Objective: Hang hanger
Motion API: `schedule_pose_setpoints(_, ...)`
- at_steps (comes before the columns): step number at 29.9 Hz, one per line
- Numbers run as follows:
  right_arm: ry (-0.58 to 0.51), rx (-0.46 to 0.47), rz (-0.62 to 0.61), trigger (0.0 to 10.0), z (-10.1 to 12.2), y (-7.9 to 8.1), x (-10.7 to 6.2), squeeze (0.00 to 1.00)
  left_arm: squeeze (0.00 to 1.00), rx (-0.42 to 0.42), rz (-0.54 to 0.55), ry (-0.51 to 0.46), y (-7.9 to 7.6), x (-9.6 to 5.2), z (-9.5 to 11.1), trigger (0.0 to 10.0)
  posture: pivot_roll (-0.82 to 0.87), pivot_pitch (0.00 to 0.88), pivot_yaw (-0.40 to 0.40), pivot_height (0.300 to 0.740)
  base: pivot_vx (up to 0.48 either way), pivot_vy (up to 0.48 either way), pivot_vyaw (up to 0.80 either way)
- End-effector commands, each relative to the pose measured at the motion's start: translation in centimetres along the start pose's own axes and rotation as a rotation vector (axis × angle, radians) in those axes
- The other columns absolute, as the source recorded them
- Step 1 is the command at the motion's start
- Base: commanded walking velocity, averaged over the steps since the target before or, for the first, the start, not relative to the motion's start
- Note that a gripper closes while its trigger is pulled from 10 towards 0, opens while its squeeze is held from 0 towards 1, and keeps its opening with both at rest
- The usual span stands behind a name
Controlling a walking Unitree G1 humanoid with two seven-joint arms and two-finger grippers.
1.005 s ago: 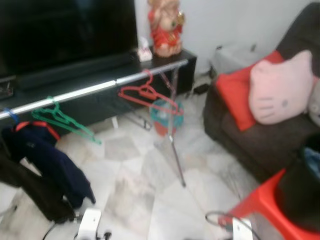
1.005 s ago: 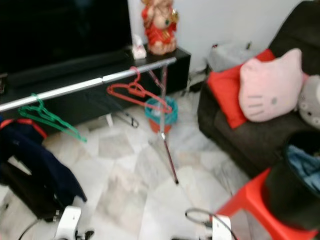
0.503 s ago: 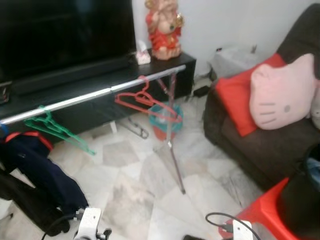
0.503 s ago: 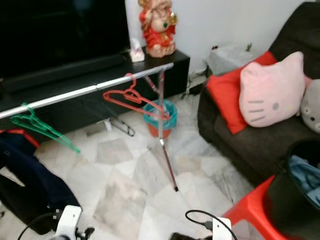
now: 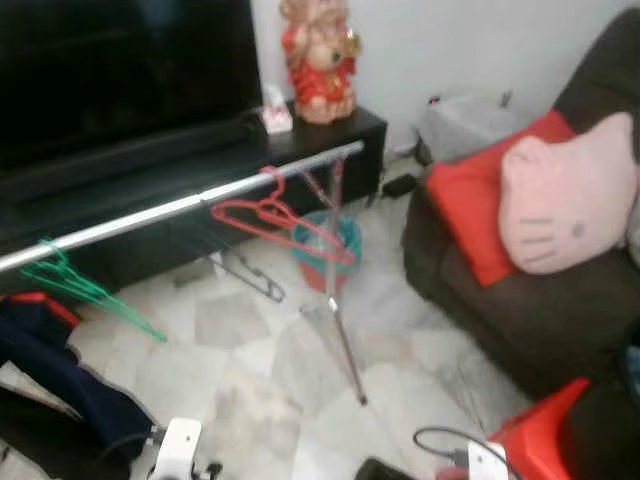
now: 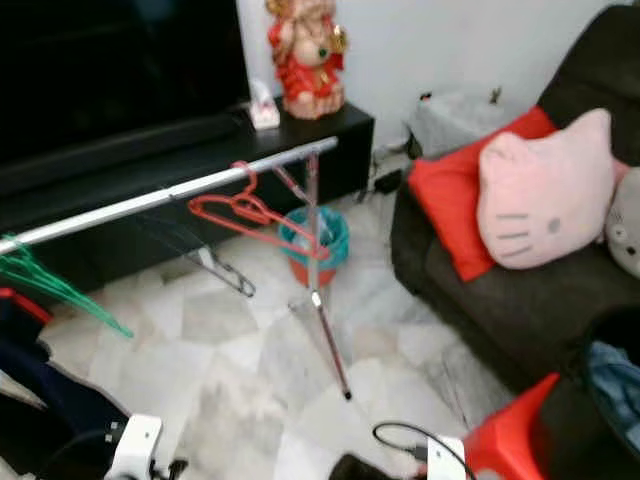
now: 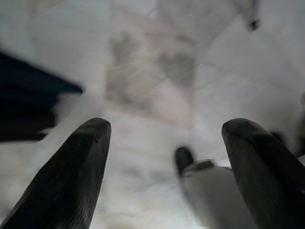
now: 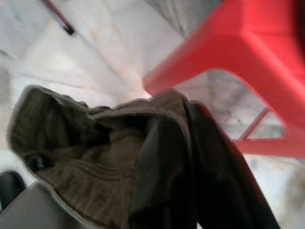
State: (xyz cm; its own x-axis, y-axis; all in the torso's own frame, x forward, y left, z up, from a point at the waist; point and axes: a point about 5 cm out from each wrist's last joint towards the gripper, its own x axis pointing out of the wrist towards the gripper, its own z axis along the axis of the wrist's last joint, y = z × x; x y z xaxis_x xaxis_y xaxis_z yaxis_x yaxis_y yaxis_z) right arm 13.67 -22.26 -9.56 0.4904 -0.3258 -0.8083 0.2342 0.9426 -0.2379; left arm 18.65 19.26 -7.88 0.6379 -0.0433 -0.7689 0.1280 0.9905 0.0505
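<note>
the whole view slides since a second ago, and that is the camera moving, not the room: the rail point(image 5: 180, 207) now runs lower and slightly shorter across the head views, and the dark clothes point(image 5: 50, 395) on it drop toward the corner. the robot looks to be stepping or turning along the rack, so this reads as an approach, not a hang yet. the red hanger point(image 5: 275, 215) sits hooked on the rail near its end by the upright pole point(image 5: 338, 270), the green hanger point(image 5: 85, 287) further along to the left, apart from it. left gripper point(image 7: 164, 157) points at the marble floor point(image 7: 152, 81), jaws wide with nothing between them. right gripper point(image 8: 162, 176) holds a bunched olive-brown garment point(image 8: 90, 157), jaws closed into the cloth, beside the red stool point(image 8: 238, 52). my read: that garment is headed for a hanger, and the rail is not within reach yet.
</note>
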Motion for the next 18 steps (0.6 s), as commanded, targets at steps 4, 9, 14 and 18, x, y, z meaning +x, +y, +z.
schedule_pose_setpoints(4,-0.044,0.001,0.022,10.0,1.12,0.89,0.07,0.00,0.00,0.036,0.033,0.030,1.38,-0.34,-0.60,10.0,0.04,0.000,0.001,0.740,0.000,0.000,0.00)
schedule_pose_setpoints(9,-0.040,-0.020,0.024,10.0,1.07,0.89,0.07,0.00,0.00,0.034,0.031,0.037,1.16,-0.32,-0.72,10.0,0.05,0.000,0.000,0.740,0.000,0.000,0.52)
schedule_pose_setpoints(14,-0.040,-0.011,0.021,10.0,1.05,0.85,0.07,0.00,0.00,0.028,0.029,0.044,1.06,-0.32,-0.84,10.0,0.04,0.000,0.000,0.740,0.000,0.000,0.80)
schedule_pose_setpoints(18,-0.040,-0.009,0.020,10.0,1.06,0.81,0.08,0.00,0.00,0.024,0.029,0.048,1.07,-0.34,-0.93,10.0,0.04,0.000,-0.002,0.740,0.000,0.000,0.80)
